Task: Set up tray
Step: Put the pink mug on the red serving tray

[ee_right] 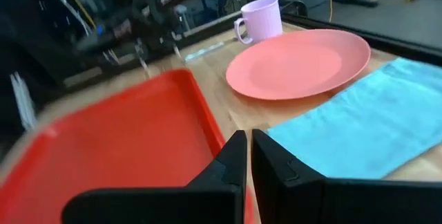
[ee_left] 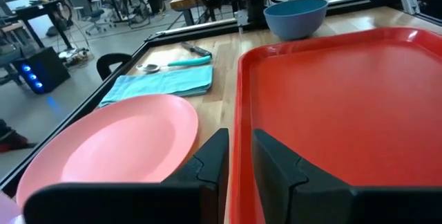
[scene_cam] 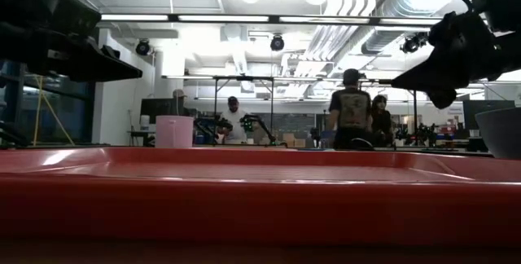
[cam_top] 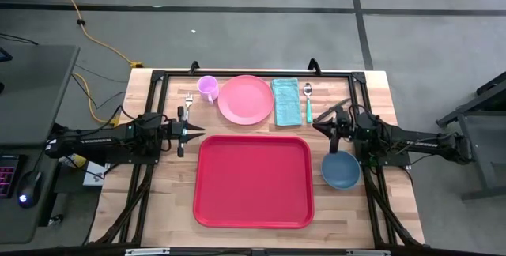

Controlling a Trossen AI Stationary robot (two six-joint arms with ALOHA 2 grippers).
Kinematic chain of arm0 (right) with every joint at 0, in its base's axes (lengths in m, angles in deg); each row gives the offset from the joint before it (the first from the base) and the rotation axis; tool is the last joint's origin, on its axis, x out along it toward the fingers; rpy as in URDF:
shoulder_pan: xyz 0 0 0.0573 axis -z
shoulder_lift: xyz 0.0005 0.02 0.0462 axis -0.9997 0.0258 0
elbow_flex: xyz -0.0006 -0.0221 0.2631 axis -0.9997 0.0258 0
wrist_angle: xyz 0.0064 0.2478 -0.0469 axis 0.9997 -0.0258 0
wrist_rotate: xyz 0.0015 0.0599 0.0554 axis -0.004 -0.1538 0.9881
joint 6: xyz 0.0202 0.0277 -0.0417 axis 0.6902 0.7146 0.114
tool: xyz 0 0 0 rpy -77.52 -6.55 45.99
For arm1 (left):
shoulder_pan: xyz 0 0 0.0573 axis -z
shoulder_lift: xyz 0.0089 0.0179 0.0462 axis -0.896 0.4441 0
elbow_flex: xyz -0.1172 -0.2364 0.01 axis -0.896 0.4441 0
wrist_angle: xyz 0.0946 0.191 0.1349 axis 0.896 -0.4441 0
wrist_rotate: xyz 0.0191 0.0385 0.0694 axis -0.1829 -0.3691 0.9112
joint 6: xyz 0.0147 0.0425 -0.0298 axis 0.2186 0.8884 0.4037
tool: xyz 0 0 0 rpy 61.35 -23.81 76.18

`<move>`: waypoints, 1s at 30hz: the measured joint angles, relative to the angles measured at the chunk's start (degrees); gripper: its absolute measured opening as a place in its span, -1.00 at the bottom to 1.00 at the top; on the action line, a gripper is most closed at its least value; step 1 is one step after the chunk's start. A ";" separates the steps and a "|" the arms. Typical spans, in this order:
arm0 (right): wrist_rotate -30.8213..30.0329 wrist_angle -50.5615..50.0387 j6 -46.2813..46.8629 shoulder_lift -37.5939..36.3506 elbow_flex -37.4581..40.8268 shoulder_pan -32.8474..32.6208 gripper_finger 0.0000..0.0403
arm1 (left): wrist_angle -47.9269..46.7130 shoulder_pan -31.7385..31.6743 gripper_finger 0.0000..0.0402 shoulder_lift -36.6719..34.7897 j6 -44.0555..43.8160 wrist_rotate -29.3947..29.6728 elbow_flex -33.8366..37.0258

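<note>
The red tray [cam_top: 253, 181] lies flat in the middle of the table and fills the foreground of the low view [scene_cam: 260, 199]. My left gripper [cam_top: 190, 132] hovers, partly open, just off the tray's far left corner; its wrist view [ee_left: 238, 156] looks across the tray's rim [ee_left: 243, 99]. My right gripper [cam_top: 320, 122] is shut above the table just past the tray's far right corner, near the teal napkin [ee_right: 359, 134]. It shows in its wrist view [ee_right: 248, 151]. Neither gripper holds anything.
Along the far edge lie a fork [cam_top: 189, 100], a lilac cup [cam_top: 208, 88], a pink plate [cam_top: 246, 99], the teal napkin [cam_top: 285, 100] and a teal-handled spoon [cam_top: 307, 102]. A blue bowl [cam_top: 341, 170] stands right of the tray. People stand in the room behind [scene_cam: 352, 109].
</note>
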 joint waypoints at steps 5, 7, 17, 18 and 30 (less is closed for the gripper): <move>0.06 0.84 5.08 0.00 0.00 0.02 -1.00 | 0.00 -0.01 -0.53 0.00 0.10 0.04 0.00; 0.06 1.15 5.04 0.00 -0.01 0.00 -1.00 | 0.00 -0.01 -0.53 0.00 0.09 0.04 0.00; 4.01 8.70 6.09 0.02 -0.01 0.00 -1.00 | 7.66 0.01 -0.53 -0.02 0.08 0.67 0.00; 4.04 10.25 6.12 0.02 -0.02 0.00 -1.00 | 9.34 -0.01 -0.53 -0.02 0.08 0.71 0.00; 2.85 19.90 3.11 0.12 -4.85 0.00 -1.00 | 16.14 -0.01 -0.53 -0.02 7.57 2.01 -8.52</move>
